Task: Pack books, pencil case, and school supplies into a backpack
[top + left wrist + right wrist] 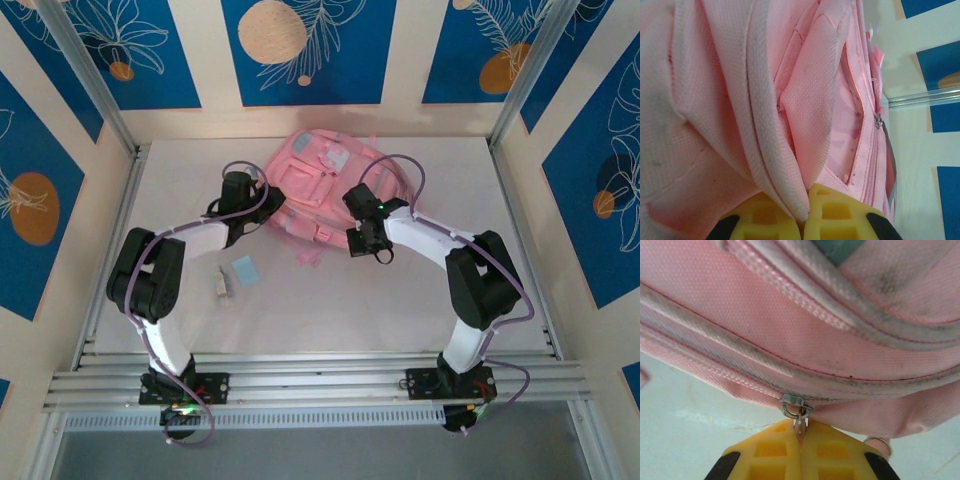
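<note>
one backpack, two hands clamped on it

one pink backpack point(325, 185) lies flat at the far middle of the counter point(400, 310), its front pockets facing up. both arms reach in to it, one from each side. the left hand point(805, 210) is at the bag's left edge, its two yellow fingers point(832, 210) squeezed together on a fold of pink fabric with a stitched seam. the right hand point(800, 435) is at the bag's near right edge, its two fingers pressed shut on the single metal zipper pull point(799, 415), which hangs from a closed zip line just above the counter top. nearer the arm bases, left of centre and apart from the bag, lie two small things: one light-blue square point(244, 270) and, just beside it on its left, one tiny white oblong piece point(222, 284).
</note>
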